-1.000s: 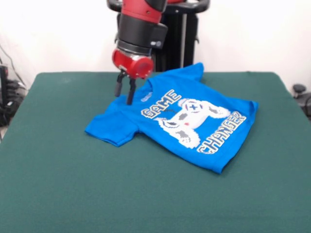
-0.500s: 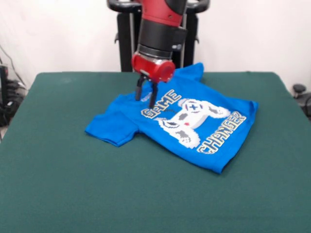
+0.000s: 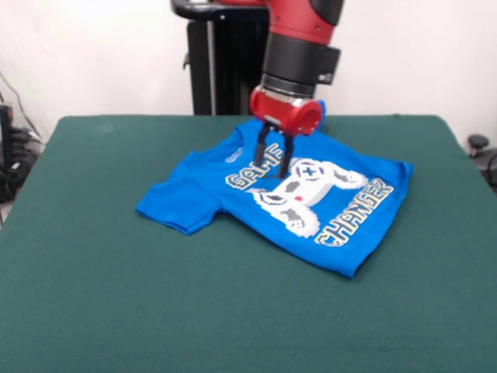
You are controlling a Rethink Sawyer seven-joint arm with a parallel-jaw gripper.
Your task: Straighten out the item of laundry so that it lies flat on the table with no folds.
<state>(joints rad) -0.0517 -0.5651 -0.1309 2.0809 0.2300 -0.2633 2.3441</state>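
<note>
The item of laundry [image 3: 342,206], a bright blue T-shirt with a white game-controller print and "GAME CHANGER" lettering, lies print-up and turned at an angle on the green table [image 3: 116,295]. One sleeve [image 3: 175,203] points to the left. The shirt's far edge is partly hidden behind the arm. My gripper [image 3: 273,159] hangs just over the "GAME" lettering near the collar, open, with nothing between its black fingers [image 3: 286,162]. I cannot tell whether the tips touch the cloth.
Cables and dark equipment [image 3: 14,148] sit beyond the table's left edge. A small black object [image 3: 477,144] stands off the right edge. A white wall runs behind the table.
The gripper has travelled to the right, from the shirt's left shoulder to above the lettering at its middle. The shirt has not moved.
</note>
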